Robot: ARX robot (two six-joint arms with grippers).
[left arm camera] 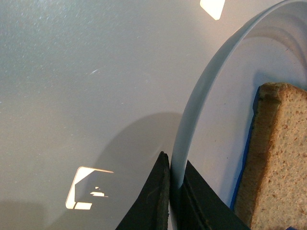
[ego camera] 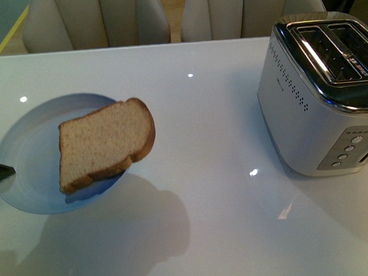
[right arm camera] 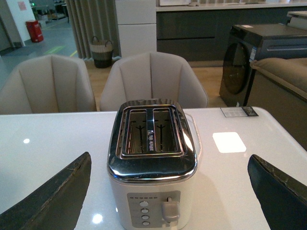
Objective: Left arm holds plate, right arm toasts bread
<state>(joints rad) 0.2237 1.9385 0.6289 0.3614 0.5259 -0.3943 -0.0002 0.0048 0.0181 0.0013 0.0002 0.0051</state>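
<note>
A pale blue plate (ego camera: 29,154) hangs a little above the white table at the left, casting a shadow below it. My left gripper (ego camera: 5,171) is shut on its left rim, and the left wrist view shows the black fingers (left arm camera: 156,196) pinching the plate's edge (left arm camera: 192,110). One slice of brown bread (ego camera: 103,146) lies on the plate, its rounded end over the right rim; the bread (left arm camera: 278,158) also shows in the left wrist view. My right gripper (right arm camera: 170,191) is open, its fingers either side of the toaster (right arm camera: 151,167), apart from it and facing its lever.
The silver two-slot toaster (ego camera: 322,98) stands at the table's right, both slots empty, its lever (right arm camera: 169,209) up. Two beige chairs (ego camera: 164,14) stand behind the table's far edge. Bare tabletop (ego camera: 215,142) lies between the plate and the toaster.
</note>
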